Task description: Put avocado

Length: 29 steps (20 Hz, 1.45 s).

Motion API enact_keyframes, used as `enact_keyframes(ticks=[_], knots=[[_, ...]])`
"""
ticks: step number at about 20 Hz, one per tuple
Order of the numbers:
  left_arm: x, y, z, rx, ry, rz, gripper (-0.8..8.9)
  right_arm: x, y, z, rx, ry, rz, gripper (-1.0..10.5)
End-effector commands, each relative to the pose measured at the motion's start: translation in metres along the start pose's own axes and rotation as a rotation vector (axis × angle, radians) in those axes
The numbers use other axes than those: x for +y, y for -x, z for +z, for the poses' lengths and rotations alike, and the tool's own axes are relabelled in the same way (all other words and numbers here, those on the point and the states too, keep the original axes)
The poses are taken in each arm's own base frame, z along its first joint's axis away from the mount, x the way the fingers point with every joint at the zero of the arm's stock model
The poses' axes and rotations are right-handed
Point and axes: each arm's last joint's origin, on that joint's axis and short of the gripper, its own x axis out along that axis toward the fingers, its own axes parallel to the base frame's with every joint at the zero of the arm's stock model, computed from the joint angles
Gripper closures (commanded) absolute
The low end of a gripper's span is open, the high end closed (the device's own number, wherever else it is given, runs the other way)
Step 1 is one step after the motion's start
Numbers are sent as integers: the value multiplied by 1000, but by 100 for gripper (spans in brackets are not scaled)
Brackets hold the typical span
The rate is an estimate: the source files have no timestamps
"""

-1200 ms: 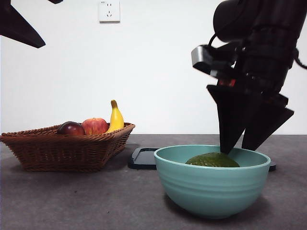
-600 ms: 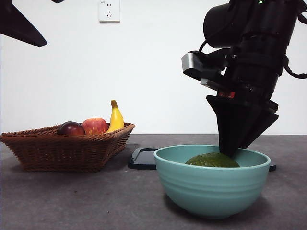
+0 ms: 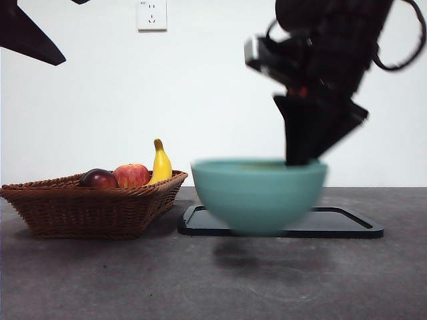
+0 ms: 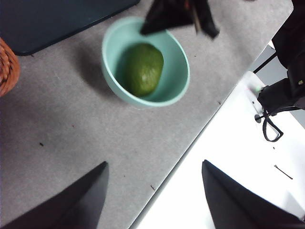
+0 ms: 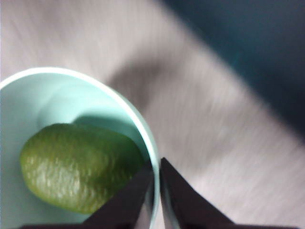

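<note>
The dark green avocado (image 4: 144, 69) (image 5: 76, 174) lies inside a pale teal bowl (image 3: 259, 197). My right gripper (image 3: 300, 159) (image 5: 156, 168) is shut on the bowl's rim (image 5: 143, 129), one jaw inside and one outside, and holds the bowl in the air, above the table. In the front view the bowl's wall hides the avocado and the picture is motion-blurred. My left gripper (image 4: 155, 164) is open and empty, high above the table's near edge, and shows as a black tip (image 3: 27, 37) at the top left corner.
A black tray (image 3: 333, 223) lies flat behind and under the raised bowl. At the left stands a wicker basket (image 3: 87, 207) with a red apple (image 3: 132, 175), a banana (image 3: 161, 163) and a dark red fruit (image 3: 99, 179).
The right gripper closed on the bowl's rim, then raised the bowl with the avocado off the table and carried it leftward. The left arm stayed still.
</note>
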Motion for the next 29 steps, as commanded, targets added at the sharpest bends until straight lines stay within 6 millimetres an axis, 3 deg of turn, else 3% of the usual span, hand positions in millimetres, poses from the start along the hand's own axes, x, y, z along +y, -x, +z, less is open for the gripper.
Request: enact_keyframes(ticks=[1, 6, 12, 17, 25, 28, 29], knots=[[-2, 0, 3, -8, -29, -9, 503, -3, 19, 17, -76, -20, -9, 935], [-2, 0, 3, -8, -29, -9, 502, -35, 34, 52, -145, -93, -48, 935], [-2, 0, 3, -4, -27, -9, 502, -87, 3, 96, -126, -179, -79, 935], [-2, 0, 3, -2, -25, -9, 502, -116, -30, 100, -103, -232, -90, 935], [-2, 0, 3, -2, -25, -9, 502, -122, -46, 97, -54, -249, -84, 931], [-2, 0, 2, -2, -25, -9, 502, -122, -45, 96, -44, -270, -83, 755], [-2, 0, 2, -2, -25, -9, 503, -121, -43, 96, -43, -278, -84, 746]])
